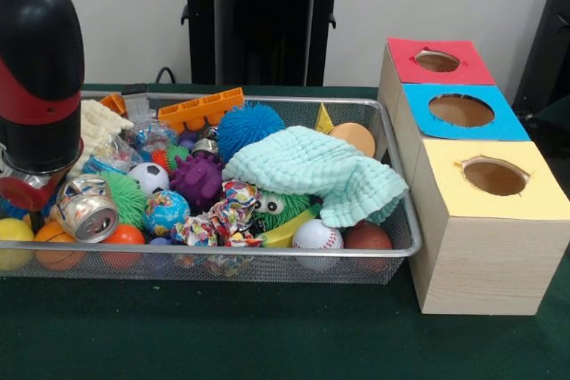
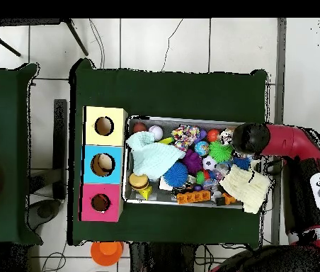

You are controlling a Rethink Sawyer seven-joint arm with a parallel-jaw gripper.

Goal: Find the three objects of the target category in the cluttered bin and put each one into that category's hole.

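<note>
The wire mesh bin (image 1: 267, 101) is packed with toys; in the overhead view its rim (image 2: 184, 118) lies beside the boxes. No plush animal shows plainly. A tan-orange round thing (image 1: 356, 138) peeks from behind a mint knitted cloth (image 1: 312, 171); I cannot tell what it is. The round hole (image 1: 437, 60) in the red-topped box is open and also shows from overhead (image 2: 100, 202). My red and black arm (image 1: 36, 68) hangs over the bin's end farthest from the boxes (image 2: 251, 138). The gripper is hidden under it.
Blue-topped (image 1: 461, 110) and yellow-topped (image 1: 494, 175) boxes stand next to the red one. In the bin lie a blue puffer ball (image 1: 249, 126), a purple spiky ball (image 1: 198, 180), a crushed can (image 1: 86, 211), a baseball (image 1: 316, 235), an orange toy brick (image 1: 200, 111) and a cream cloth (image 1: 98, 126).
</note>
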